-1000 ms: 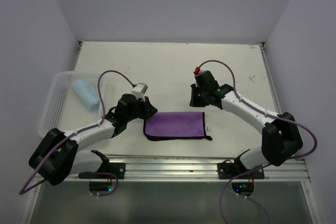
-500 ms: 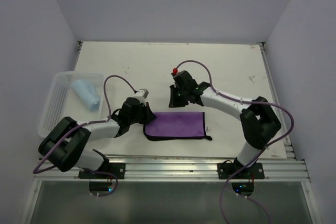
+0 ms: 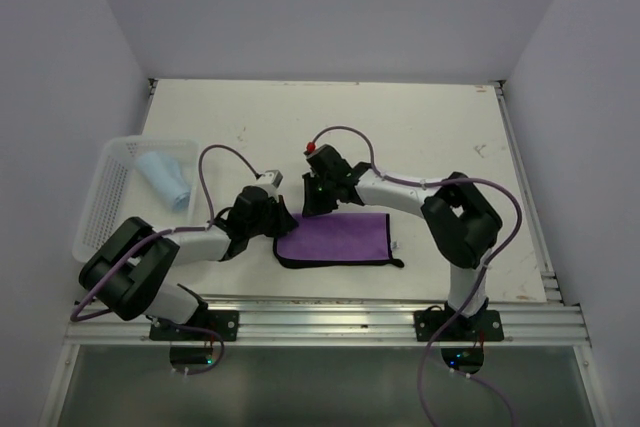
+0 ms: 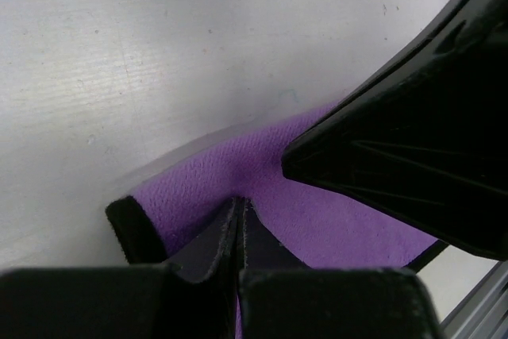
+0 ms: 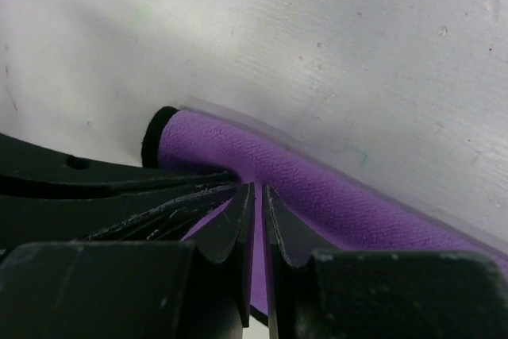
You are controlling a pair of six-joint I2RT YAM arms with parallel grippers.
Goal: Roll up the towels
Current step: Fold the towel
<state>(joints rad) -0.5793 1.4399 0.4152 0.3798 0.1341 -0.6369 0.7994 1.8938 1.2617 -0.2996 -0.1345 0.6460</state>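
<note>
The left gripper (image 3: 284, 221) has jaws clenched on the purple towel's (image 3: 340, 239) far-left corner. The right gripper (image 3: 312, 207) is just above it alongside.

The purple towel (image 4: 230, 172) is nubby matt cloth; the table (image 4: 119, 53) faintly grained, matt.

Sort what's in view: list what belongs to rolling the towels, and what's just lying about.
Part of the job:
purple towel, spread out
left gripper, pinching the purple towel near its far left corner
right gripper, just above the towel alongside
blue towel, lying in the basket

Just lying about:
basket, white mesh, at the left
</note>
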